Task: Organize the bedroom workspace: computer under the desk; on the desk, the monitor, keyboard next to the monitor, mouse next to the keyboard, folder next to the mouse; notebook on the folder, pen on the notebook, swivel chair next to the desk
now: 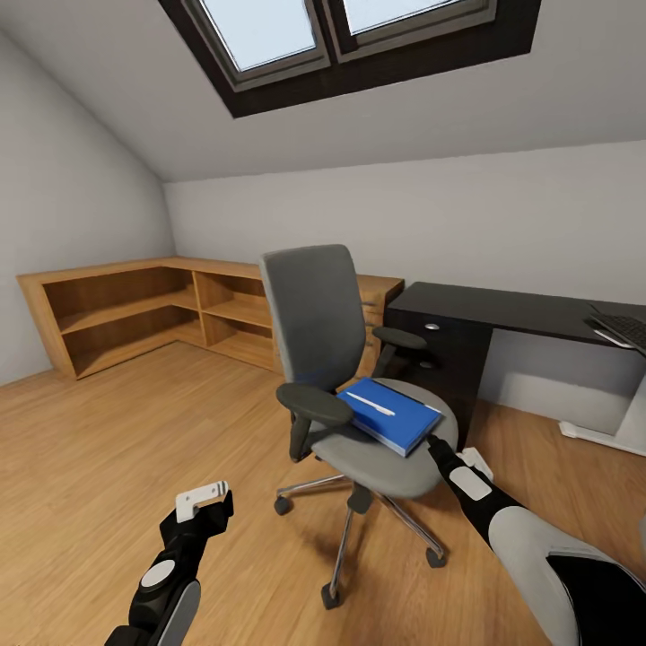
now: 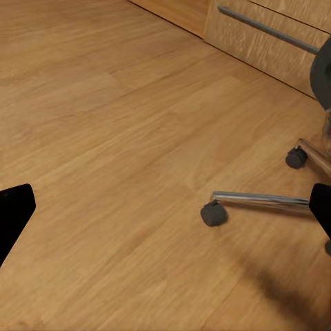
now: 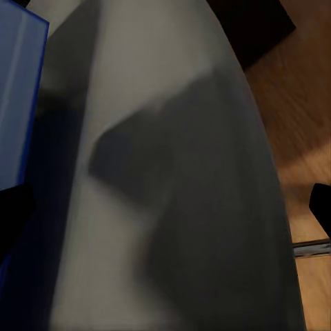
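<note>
A grey swivel chair [image 1: 316, 314] stands mid-room on the wood floor, left of the black desk [image 1: 502, 309]. On its seat lies a thick blue folder [image 1: 391, 414] with a white pen [image 1: 371, 404] on top; I cannot tell a separate notebook from it. My right gripper [image 1: 436, 445] is open at the folder's near right corner, just above the seat [image 3: 179, 172]; the blue folder [image 3: 17, 96] shows beside one finger [image 3: 10, 221]. My left gripper [image 1: 205, 502] hangs open and empty low over the floor, left of the chair. A dark keyboard [image 1: 624, 330] lies at the desk's right end.
Wooden corner shelves [image 1: 126, 309] line the back left wall. The chair's chrome legs and casters [image 2: 214, 214] spread over the floor near my left gripper. A pale object [image 1: 597, 417] sits on the floor under the desk, cut off by the frame edge. Open floor lies to the left.
</note>
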Robot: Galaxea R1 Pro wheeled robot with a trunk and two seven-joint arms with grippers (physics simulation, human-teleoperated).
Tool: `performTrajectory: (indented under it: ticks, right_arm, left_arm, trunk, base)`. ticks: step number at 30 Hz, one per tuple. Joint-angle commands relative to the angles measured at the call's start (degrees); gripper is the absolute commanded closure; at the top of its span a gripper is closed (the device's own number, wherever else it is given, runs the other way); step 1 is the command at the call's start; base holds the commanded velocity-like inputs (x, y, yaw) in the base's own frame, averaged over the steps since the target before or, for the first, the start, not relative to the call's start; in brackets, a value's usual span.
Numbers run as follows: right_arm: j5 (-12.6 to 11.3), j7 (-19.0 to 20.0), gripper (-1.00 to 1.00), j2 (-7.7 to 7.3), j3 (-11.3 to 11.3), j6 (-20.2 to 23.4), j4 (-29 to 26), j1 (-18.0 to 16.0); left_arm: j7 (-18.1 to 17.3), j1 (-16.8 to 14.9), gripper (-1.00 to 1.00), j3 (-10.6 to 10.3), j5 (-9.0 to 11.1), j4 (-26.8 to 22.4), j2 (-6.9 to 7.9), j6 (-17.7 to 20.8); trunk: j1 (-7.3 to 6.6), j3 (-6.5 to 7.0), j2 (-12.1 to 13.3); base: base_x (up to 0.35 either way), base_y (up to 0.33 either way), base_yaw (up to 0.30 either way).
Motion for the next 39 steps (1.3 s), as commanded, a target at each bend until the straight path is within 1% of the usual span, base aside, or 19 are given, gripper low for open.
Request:
performTrajectory:
  ticks: [1, 13, 21, 25, 36, 39]
  right_arm:
    - [0.0, -0.1, -1.0, 0.03, -0.3, 0.0, 0.0, 0.0]
    - [0.1, -0.1, -1.0, -0.07, -0.3, 0.0, -0.1, 0.0]
    - [0.1, -0.1, -1.0, -0.1, -0.3, 0.0, -0.1, 0.0]
    - [0.1, -0.1, -1.0, -0.06, -0.3, 0.0, -0.1, 0.0]
    - [0.1, -0.1, -1.0, 0.03, -0.3, -0.1, -0.1, 0.0]
    - [0.1, -0.1, -1.0, 0.03, -0.2, -0.1, -0.1, 0.0]
  left_arm:
    - [0.5, 0.0, -1.0, -0.2, 0.5, -0.1, 0.06, 0.2]
    - [0.5, 0.0, -1.0, -0.2, 0.5, 0.0, 0.06, 0.2]
    - [0.5, 0.0, -1.0, -0.2, 0.5, 0.0, 0.06, 0.2]
    - [0.5, 0.0, -1.0, -0.2, 0.5, 0.0, 0.06, 0.2]
    - [0.5, 0.0, -1.0, -0.2, 0.5, 0.0, 0.06, 0.2]
    - [0.5, 0.0, -1.0, -0.9, 0.5, 0.0, 0.06, 0.2]
  trunk:
    - [-0.01, -0.06, 0.0]
    - [-0.01, -0.06, 0.0]
    - [-0.01, -0.06, 0.0]
    - [-0.01, -0.06, 0.0]
    - [-0.01, -0.06, 0.0]
    - [-0.01, -0.06, 0.0]
  base:
    - [0.0, 0.0, 0.002]
    - [0.006, 0.0, 0.0]
    - [0.264, 0.0, 0.002]
    - [0.209, 0.0, 0.153]
    - [0.013, 0.0, 0.219]
    - [0.0, 0.0, 0.222]
